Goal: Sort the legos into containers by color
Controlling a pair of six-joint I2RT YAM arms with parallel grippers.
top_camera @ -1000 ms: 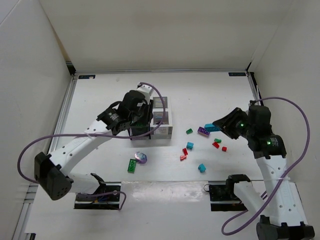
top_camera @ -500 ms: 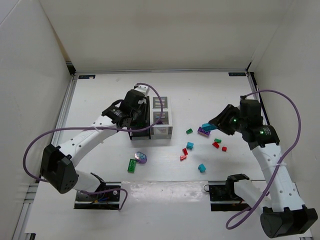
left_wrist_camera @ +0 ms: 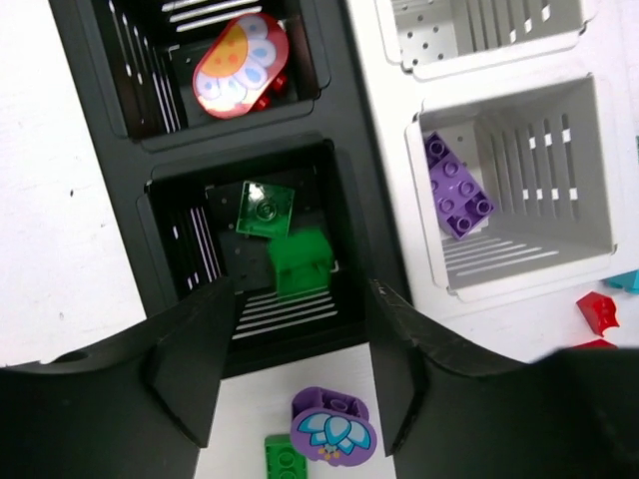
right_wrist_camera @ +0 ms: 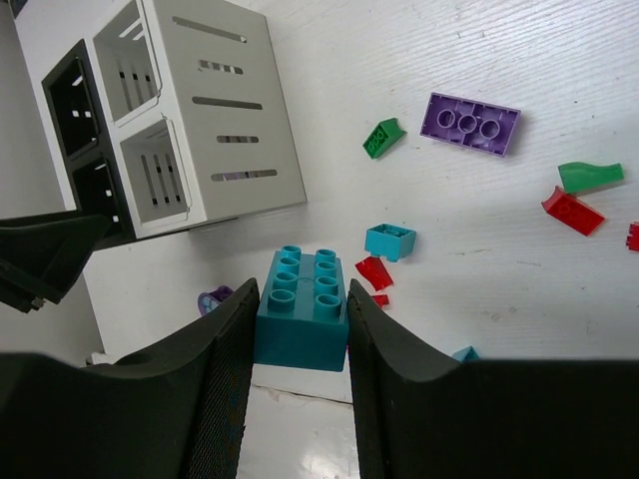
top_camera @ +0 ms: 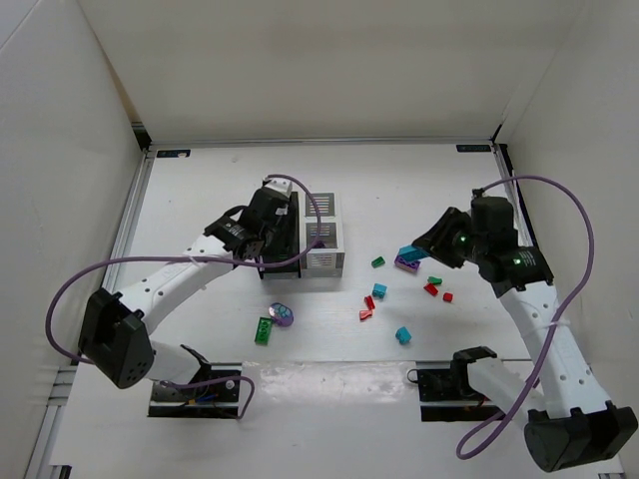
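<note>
Collision risk: teal brick (right_wrist_camera: 302, 299) aloft, bins (top_camera: 329, 262) crowded.
The right gripper (right_wrist_camera: 300, 334) clamps the brick toward the right edge; the left gripper (left_wrist_camera: 300, 309) hangs spread over the bins, so carrying across risks the arms colliding.

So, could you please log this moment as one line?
left jaws: open above black bin | right jaws: shut on teal brick

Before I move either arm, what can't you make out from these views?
Top view: the left hand mostly covers the black bins, so their contents are hidden.
Left wrist view: the far white bin is cut off by the top edge; red pieces lie mostly under a flower-printed oval, count unclear.
Right wrist view: the right hand grips the teal brick, its fingers hiding the sides.
</note>
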